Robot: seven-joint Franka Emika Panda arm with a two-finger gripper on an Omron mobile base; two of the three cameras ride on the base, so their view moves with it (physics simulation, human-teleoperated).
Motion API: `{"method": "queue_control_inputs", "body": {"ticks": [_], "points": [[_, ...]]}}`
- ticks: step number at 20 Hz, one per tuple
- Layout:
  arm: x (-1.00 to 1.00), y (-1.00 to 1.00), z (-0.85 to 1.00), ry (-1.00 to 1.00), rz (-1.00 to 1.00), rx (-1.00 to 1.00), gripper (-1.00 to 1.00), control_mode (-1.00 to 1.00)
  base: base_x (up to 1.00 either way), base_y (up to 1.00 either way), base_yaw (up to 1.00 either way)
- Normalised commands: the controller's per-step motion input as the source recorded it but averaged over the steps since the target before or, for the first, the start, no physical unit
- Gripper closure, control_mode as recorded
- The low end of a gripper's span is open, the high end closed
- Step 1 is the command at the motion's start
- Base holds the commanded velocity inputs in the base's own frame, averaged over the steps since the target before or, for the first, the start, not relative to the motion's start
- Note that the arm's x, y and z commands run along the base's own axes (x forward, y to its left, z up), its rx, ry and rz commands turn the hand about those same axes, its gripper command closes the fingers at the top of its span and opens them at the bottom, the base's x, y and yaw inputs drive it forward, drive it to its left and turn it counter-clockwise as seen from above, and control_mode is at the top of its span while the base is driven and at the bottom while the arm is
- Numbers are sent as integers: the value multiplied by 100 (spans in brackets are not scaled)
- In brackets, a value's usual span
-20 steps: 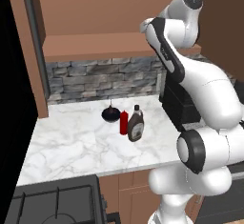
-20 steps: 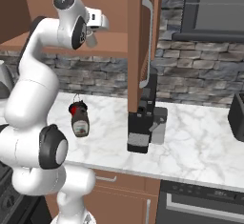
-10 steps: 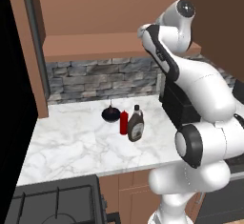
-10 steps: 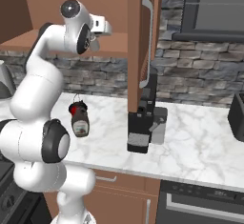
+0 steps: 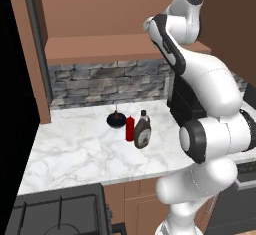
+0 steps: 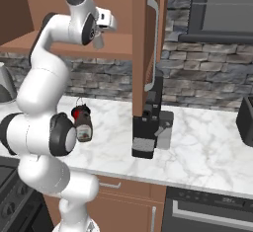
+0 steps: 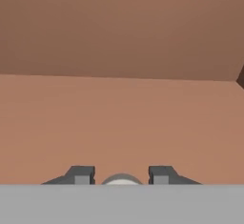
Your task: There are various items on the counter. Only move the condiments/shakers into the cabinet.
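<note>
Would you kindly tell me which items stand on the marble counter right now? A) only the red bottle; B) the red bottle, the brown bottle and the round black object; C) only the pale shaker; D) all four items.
B: the red bottle, the dark brown bottle and the round black object stand together on the counter; no shaker stands among them.

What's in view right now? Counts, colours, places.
red bottle: 1, red, mid-counter
dark brown bottle: 1, brown with black cap, right beside the red bottle
round black object: 1, black, behind the red bottle
pale shaker: 1, pale grey, between the jaws
counter: 1, white marble
cabinet: 1, brown wood, shelf above the counter
coffee machine: 1, black, on the counter
stove: 1, black, left of the counter
arm: 1, white, raised to the shelf
jaws: shut on the pale shaker, facing the cabinet
</note>
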Motion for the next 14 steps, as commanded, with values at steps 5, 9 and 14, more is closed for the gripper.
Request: {"method": "queue_control_inputs", "body": {"ticks": [5,9,14], "points": [[46,0,-3,1,0,0,100,-100,0,0,0],[47,0,-16,0,0,0,100,-100,0,0,0],[32,0,-36,0,0,0,100,-100,0,0,0]]}}
